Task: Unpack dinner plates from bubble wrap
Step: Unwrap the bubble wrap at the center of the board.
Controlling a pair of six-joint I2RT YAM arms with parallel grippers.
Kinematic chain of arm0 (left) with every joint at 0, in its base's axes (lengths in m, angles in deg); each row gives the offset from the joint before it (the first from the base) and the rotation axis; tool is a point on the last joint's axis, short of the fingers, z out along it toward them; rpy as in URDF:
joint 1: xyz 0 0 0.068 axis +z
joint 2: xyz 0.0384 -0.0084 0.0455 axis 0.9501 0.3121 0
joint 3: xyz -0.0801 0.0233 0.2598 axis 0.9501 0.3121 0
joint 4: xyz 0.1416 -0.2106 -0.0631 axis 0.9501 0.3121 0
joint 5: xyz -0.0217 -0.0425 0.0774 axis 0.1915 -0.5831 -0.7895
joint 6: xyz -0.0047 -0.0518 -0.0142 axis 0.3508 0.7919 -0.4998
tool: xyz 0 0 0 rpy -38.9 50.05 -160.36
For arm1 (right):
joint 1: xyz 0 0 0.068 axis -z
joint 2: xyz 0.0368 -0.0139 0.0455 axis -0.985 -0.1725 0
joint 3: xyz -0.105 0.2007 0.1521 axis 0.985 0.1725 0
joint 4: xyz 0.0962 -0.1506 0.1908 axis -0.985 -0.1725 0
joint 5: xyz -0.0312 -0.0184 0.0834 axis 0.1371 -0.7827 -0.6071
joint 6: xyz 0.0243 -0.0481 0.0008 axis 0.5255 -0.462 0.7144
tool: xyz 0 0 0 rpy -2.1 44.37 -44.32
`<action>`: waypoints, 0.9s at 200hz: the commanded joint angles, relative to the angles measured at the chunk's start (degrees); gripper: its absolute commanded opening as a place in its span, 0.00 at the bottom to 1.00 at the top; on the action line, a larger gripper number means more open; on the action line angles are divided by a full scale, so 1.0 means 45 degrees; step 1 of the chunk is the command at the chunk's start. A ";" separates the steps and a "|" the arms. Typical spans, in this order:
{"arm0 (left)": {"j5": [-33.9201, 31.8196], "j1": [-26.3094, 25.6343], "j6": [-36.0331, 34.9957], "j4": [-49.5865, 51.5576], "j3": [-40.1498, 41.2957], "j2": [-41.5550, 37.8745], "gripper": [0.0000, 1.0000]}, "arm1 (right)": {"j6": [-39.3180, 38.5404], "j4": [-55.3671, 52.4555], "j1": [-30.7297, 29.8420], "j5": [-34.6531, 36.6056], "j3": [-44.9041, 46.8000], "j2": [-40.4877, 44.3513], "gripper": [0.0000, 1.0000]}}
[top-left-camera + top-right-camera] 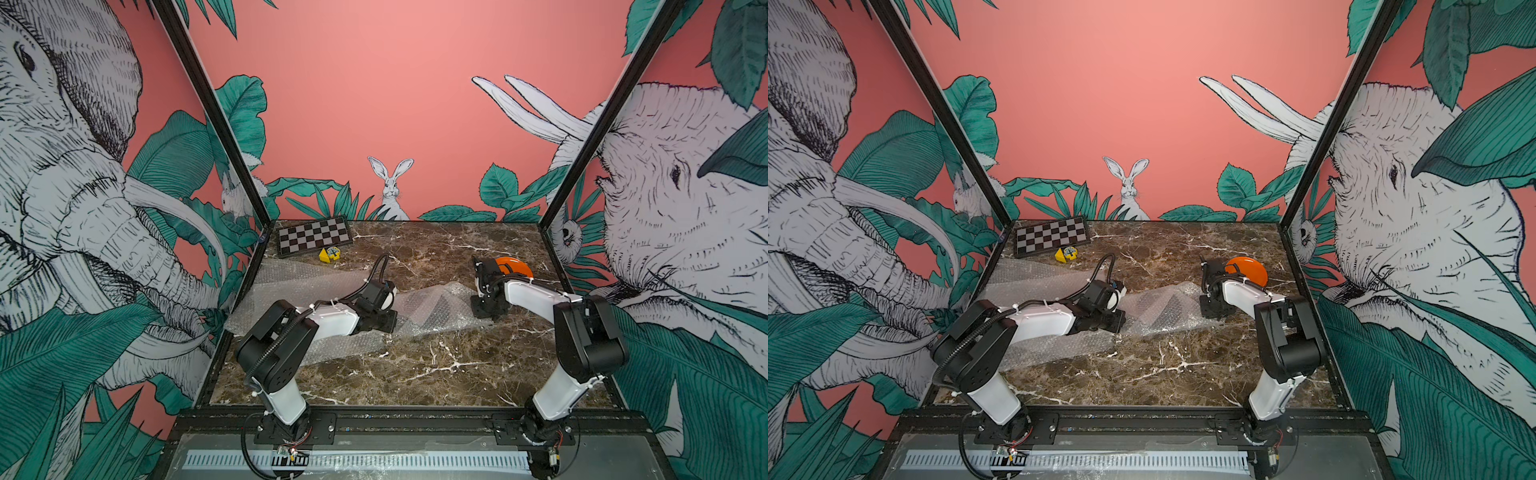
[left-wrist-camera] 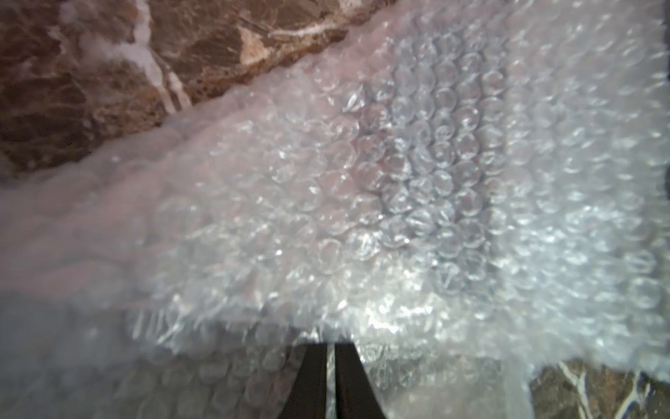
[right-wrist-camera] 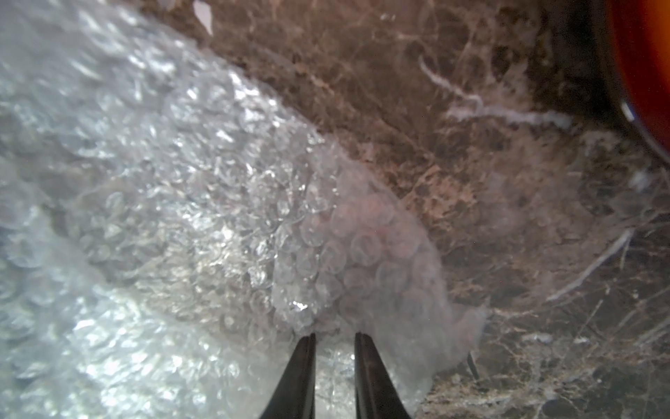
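The left arm bends at a raised elbow and lays its forearm low and nearly level, reaching inward over the wrap. The left pincer is almost closed, and a thin fold of wrap is caught between its fingers; the sheet rises in front of it and fills most of the left wrist view.

The right arm holds its elbow high, its forearm running away from the base and inward, with the wrist turned down at the table. The right pincer stands narrowly apart with the wrap's bunched end at its tips and in the gap. I cannot tell whether it is pinching the wrap.

In both top views the wrap stretches, crumpled, from one pincer to the other and on past the left pincer to the table's left edge. The orange plate lies bare on the table just behind the right pincer, apart from the wrap.

The table is dark brown marble with white veins. Far beyond the left pincer, a board lies in the back corner, with a yellow block just beside it. The walls are pink, painted with green leaves, elephants and a rabbit.
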 commanded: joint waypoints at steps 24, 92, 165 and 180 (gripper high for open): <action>-0.1086 0.0035 -0.1153 0.2144 -0.0341 -0.1826 0.26 | -0.0002 0.0134 0.0041 0.0243 0.0352 0.1312 0.29; -0.1392 -0.0230 -0.4343 0.2843 -0.1136 -0.3286 0.41 | 0.0310 0.1398 0.0044 -0.0503 0.1686 0.4219 0.31; -0.1851 -0.2521 -0.6944 0.3126 -0.2449 -0.2370 0.50 | 0.0417 0.1792 0.0042 -0.1418 0.2112 0.5164 0.31; -0.1710 -0.2743 -0.7187 0.3182 -0.2657 -0.2105 0.50 | 0.0418 0.1761 0.0042 -0.1420 0.2111 0.5180 0.31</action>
